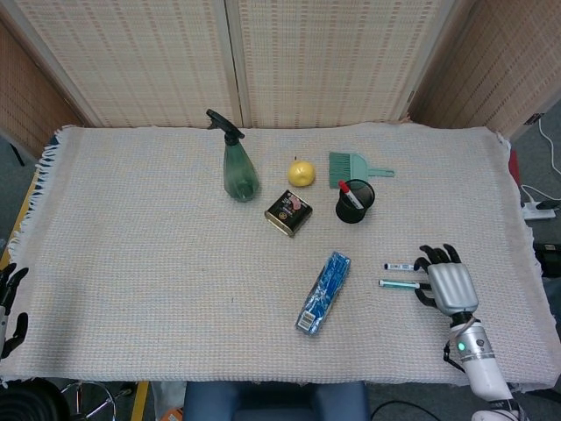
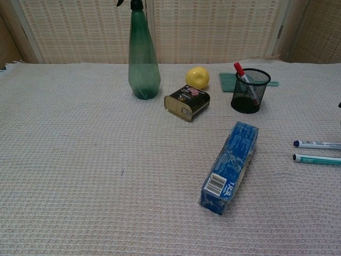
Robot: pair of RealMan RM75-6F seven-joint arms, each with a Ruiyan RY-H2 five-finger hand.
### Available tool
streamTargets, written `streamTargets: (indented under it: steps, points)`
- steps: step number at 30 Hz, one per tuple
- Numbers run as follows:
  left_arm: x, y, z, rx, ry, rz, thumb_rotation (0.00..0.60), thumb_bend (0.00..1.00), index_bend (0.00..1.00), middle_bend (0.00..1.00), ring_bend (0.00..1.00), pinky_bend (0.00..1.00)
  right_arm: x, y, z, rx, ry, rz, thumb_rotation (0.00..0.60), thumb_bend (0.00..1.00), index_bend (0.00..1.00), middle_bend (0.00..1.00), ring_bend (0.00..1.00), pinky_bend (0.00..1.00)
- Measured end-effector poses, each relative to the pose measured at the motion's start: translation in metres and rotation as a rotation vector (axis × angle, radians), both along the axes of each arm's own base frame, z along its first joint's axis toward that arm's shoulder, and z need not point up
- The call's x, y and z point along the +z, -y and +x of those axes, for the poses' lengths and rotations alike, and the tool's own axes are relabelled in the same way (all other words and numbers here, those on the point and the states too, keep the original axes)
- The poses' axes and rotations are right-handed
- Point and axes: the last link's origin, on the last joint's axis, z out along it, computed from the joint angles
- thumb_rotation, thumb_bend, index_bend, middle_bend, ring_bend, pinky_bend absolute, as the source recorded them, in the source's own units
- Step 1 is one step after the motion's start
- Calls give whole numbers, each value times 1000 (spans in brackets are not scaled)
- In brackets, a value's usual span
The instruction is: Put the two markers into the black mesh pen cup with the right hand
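2 markers lie flat on the woven cloth at the right side, roughly parallel, one just behind the other, long axes running left-right. Blue-capped marker [image 1: 401, 267]: white barrel with printing, dark blue end plug on its left end in chest view. Teal marker [image 1: 396, 283]: pale barrel, green-teal tint, lying nearer the robot; its right end is under the fingers in head view. Black mesh pen cup [image 1: 355, 203] stands upright, farther back and to the left of both, well apart from them. It already holds 1 red-capped marker [image 2: 245, 81], leaning, cap above the rim.
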Motion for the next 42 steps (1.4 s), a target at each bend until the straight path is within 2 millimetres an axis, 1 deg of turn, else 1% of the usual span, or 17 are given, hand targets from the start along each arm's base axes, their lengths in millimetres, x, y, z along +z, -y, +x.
streamTargets:
  steps: [7, 13, 21, 27, 38, 42]
  points:
    - [2, 1, -1, 4, 5, 4, 600, 502, 102, 0, 0, 97, -15, 23, 21, 51, -103, 97, 600, 176, 404, 175, 165, 123]
    - [2, 1, -1, 8, 6, 7, 600, 501, 102, 0, 0, 97, -25, 36, 30, 51, -188, 173, 600, 176, 402, 175, 165, 123]
    - [2, -1, -3, 16, 4, 7, 600, 501, 102, 0, 0, 96, -34, 38, 26, 21, -255, 246, 600, 176, 386, 174, 161, 122]
    - [2, -1, -3, 19, 4, 6, 600, 501, 102, 0, 0, 96, -39, 39, 24, 15, -267, 266, 600, 176, 382, 174, 159, 122]
    - [3, -1, -5, 24, 9, 12, 600, 501, 102, 0, 0, 97, -54, 48, 29, 16, -262, 295, 600, 176, 381, 174, 163, 122]
    - [4, -1, -6, 27, 12, 13, 600, 502, 102, 0, 0, 97, -59, 49, 31, 16, -258, 299, 600, 176, 408, 174, 179, 128]
